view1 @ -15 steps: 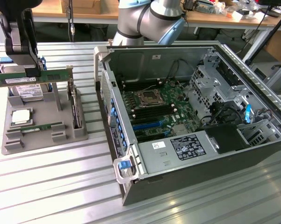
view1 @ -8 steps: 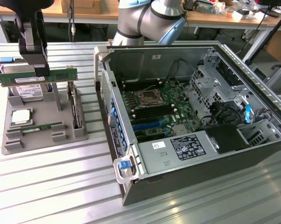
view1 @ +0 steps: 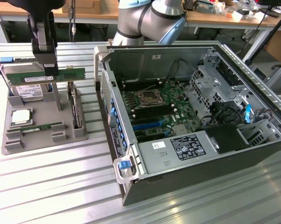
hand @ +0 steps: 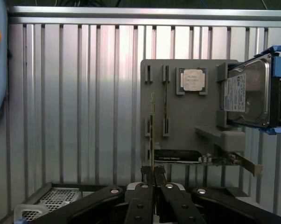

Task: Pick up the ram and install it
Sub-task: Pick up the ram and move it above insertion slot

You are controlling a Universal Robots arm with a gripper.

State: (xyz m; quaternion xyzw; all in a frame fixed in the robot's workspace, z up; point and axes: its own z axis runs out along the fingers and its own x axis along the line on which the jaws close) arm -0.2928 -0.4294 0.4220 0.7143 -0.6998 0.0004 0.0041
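- My tool (view1: 51,71) is at the exterior view's left, closed on the ram (view1: 70,73). It holds the stick level and clear above the grey holder (view1: 45,140). In the wrist view the stick shows edge-on between my pads (hand: 145,186).
- The grip sits toward one part of the long stick, so I judge a knock or a quick swing could twist it in my pads.
- Below me the hard drive (view1: 26,91), the processor (view1: 20,116), the second ram stick (view1: 38,127) and the upright card (view1: 75,109) stand close together. A drop here could catch the card's top edge.
- Between the holder and the computer case (view1: 178,154) is an open strip of slatted worktop (view1: 38,177).
- The case's near wall (view1: 105,70) stands tall, and a low crossing would strike the stick against it.
- Further right, the memory slots (view1: 147,111) on the mainboard (view1: 164,100) lie near the processor socket and loose cables. There is little room there, and a tilted stick could jam.
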